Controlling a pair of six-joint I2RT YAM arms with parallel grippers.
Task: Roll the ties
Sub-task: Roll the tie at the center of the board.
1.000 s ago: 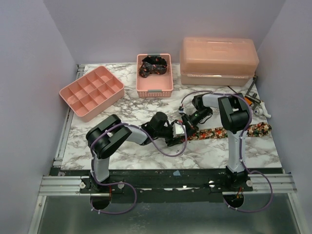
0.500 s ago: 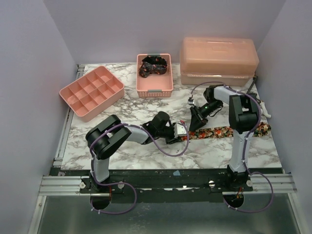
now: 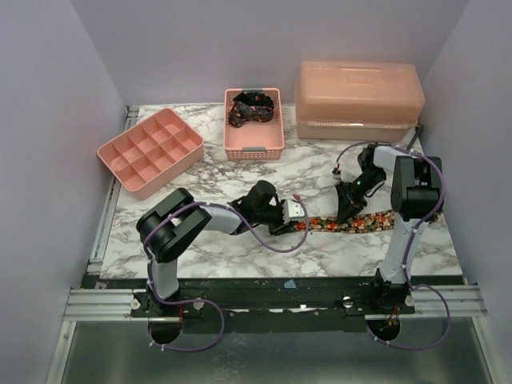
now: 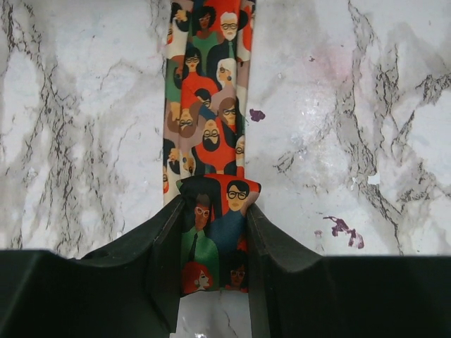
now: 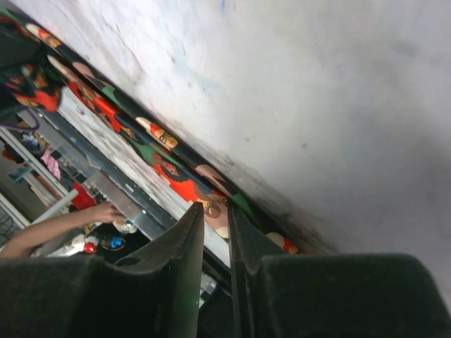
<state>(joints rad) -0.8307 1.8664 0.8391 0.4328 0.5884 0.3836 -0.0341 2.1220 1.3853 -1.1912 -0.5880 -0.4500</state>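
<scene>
on the table (image 3: pixel 448 240), tie (image 3: pixel 328 223) lengthwise left-right

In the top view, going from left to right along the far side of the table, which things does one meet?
divided tray → basket with a tie inside → lidded box

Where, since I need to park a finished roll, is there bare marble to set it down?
Bare marble lies in front of the divider tray, left of the left arm, and along the near edge below the tie. A smaller gap sits between basket and lidded box. The middle is crowded: left tool and right tool sit on the tie.
</scene>
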